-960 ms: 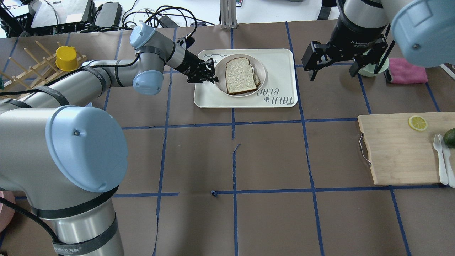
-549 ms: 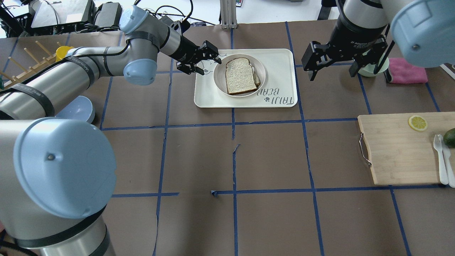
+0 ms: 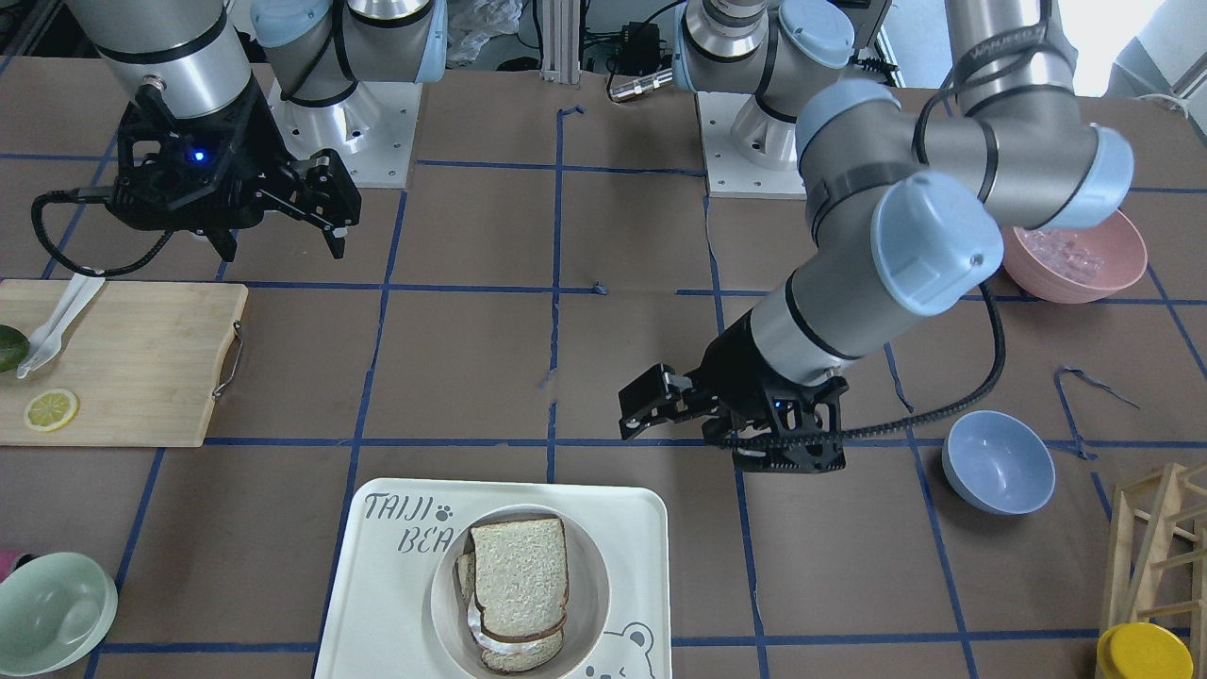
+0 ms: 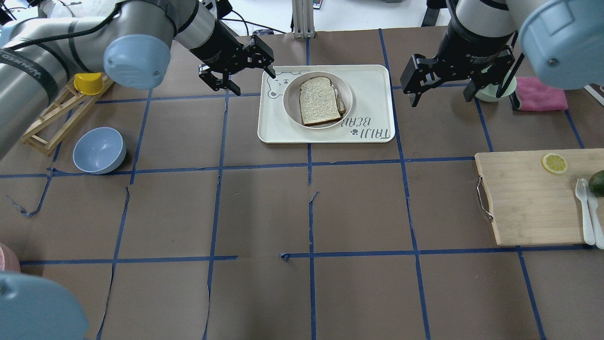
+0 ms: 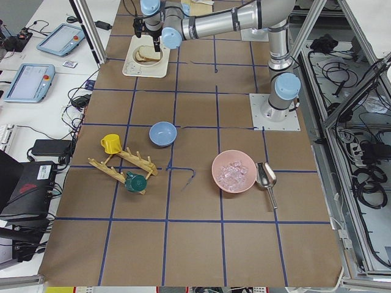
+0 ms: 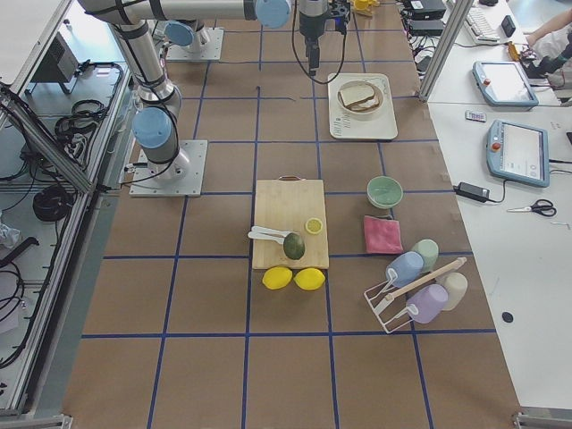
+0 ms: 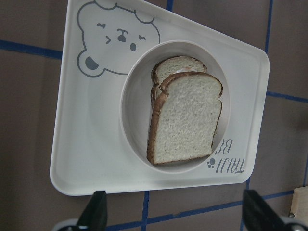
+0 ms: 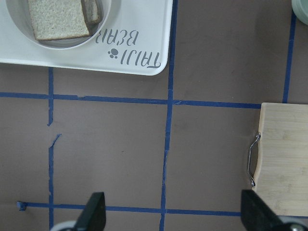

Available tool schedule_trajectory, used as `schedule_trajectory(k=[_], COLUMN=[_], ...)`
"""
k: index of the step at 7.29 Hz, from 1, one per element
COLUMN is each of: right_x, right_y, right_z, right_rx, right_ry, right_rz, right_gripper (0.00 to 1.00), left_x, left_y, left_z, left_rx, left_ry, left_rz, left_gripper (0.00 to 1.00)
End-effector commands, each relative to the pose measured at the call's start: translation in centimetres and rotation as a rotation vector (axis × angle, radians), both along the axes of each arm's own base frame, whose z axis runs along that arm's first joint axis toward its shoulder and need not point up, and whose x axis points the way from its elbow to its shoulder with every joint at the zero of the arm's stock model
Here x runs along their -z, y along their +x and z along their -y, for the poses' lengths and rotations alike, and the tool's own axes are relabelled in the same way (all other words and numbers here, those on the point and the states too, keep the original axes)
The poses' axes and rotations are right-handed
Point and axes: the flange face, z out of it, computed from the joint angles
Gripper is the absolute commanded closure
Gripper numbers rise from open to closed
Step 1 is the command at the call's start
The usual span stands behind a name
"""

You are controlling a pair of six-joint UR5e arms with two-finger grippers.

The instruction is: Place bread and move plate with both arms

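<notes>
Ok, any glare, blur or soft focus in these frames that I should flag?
Front-facing view: blown-out white in the top right corner. Overhead view: bread and plate sharp, the left arm's joint cap at bottom left looks soft. Left wrist view: bread crisp, left gripper fingertips at the bottom edge blurred.

Place: robotics lab
Table: brown paper (image 4: 358, 208) gridded with blue tape (image 4: 312, 293)
Mounting: arms (image 5: 278, 43) bolted on metal plates (image 5: 259, 122)
Surroundings: teach pendants (image 5: 61, 39), cable bundles (image 5: 366, 183), aluminium frame posts (image 5: 87, 30), side benches (image 5: 36, 122)
</notes>
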Motion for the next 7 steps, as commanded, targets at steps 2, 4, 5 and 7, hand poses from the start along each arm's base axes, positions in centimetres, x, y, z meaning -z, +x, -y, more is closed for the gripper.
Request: schedule_trajectory(k=[2,4,5,7], right_x=[-1.6,-1.3,-1.2,-1.0], right_y=[0.0,-0.1,-0.1,-0.1], right_z=[-1.1,-1.1,-1.1,-1.1], right_rx=[-0.001,0.0,0.0,0.0], right_ry=[-0.021,-0.016,-0.013,-0.008], right_rz=[0.001,0.001,-0.001,-0.003], right_gripper=[0.0,0.0,0.0,0.0], left_x=[-8.5,-9.5,-10.0,-10.6], left_y=[0.6,1.2,1.2,2.0], left_z=[-8.7,-10.9,-11.2,-11.3], left_rx=[0.04,0.054,0.053,0.116], left_ry=[-0.019,-0.015,-0.028,-0.064], left_rz=[0.211,0.339,0.34,0.399], left_gripper=[0.0,0.0,0.0,0.0])
